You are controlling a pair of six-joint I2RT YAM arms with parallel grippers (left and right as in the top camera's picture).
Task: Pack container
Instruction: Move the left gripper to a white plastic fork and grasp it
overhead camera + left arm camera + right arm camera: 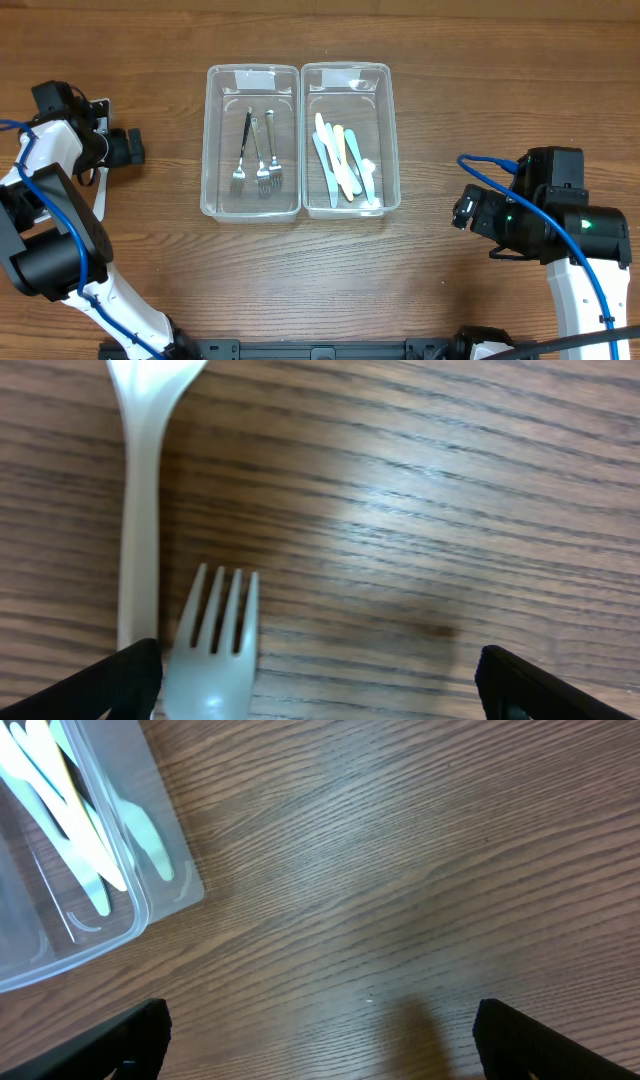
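Observation:
Two clear plastic containers sit side by side mid-table. The left container holds three metal forks. The right container holds several pastel plastic utensils, and its corner shows in the right wrist view. My left gripper is at the far left, open low over the table. A white plastic fork lies between its jaws, close to the left finger. A second white plastic utensil lies beside the fork. My right gripper is open and empty over bare wood.
A white utensil lies on the table at the far left, partly under the left arm and its blue cable. The wooden table runs past both containers. The right arm's body stands at the right side.

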